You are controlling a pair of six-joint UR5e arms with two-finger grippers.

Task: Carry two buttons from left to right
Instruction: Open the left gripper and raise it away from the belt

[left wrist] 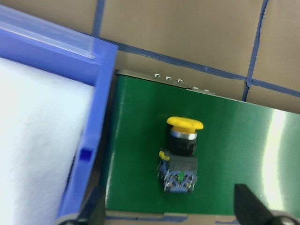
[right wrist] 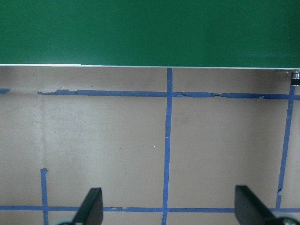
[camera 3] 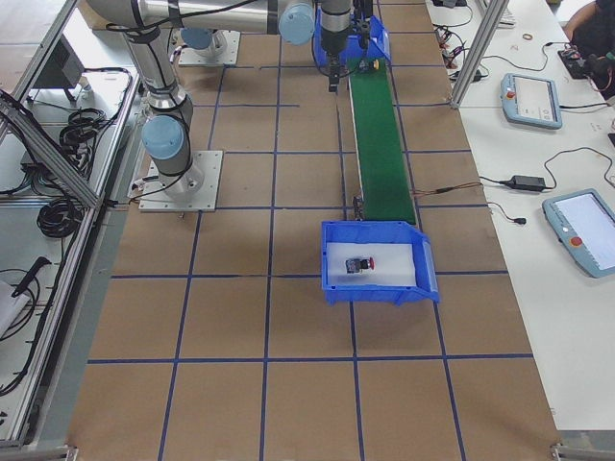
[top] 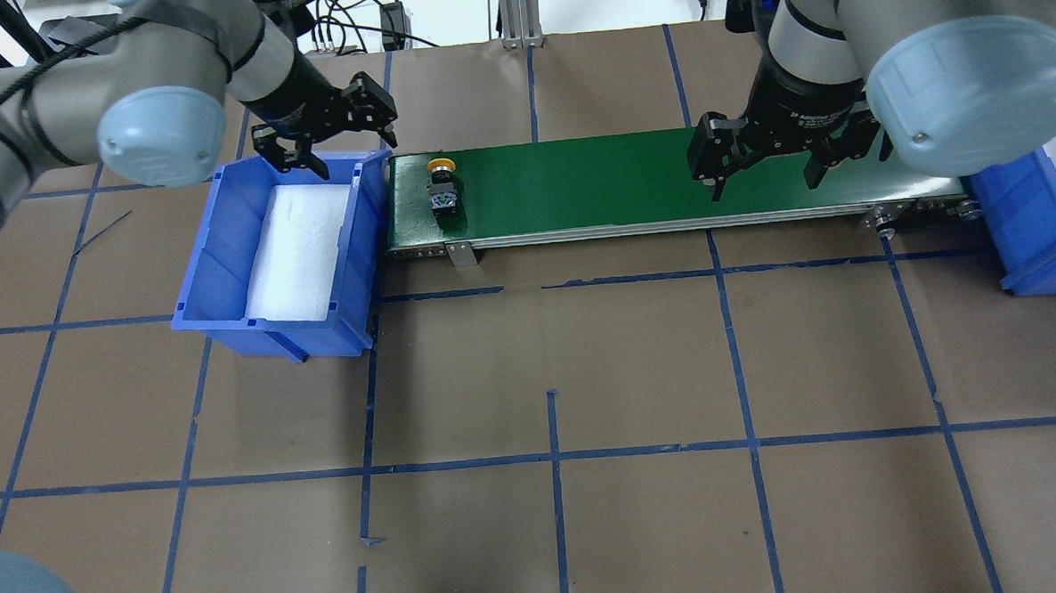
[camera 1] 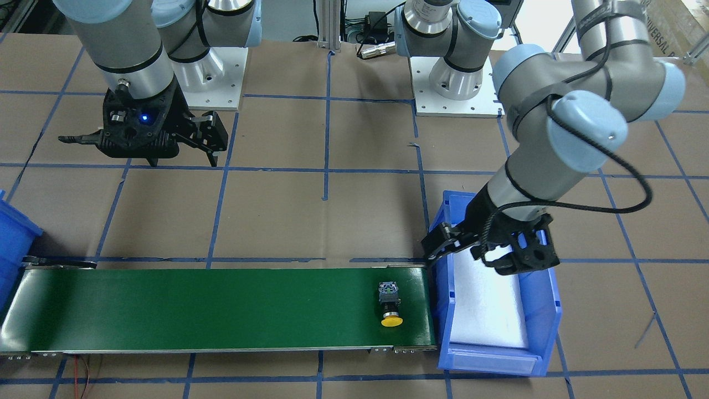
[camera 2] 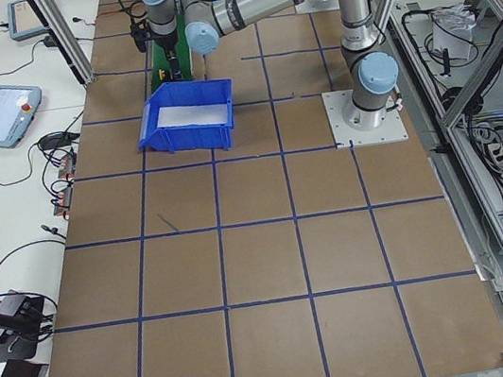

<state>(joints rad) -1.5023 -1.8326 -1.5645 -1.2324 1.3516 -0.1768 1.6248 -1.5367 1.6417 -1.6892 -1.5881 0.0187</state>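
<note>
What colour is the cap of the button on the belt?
Yellow cap, clearest in left wrist view.

Belt runs left to right across the table. Left bin sits just off its left end and right bin off its right end. First button lies on the belt near the left end, just beside the left bin — second button lies in the right bin. Left gripper hangs over the left bin, belt side. Right gripper hangs on the robot's side of the belt.
</note>
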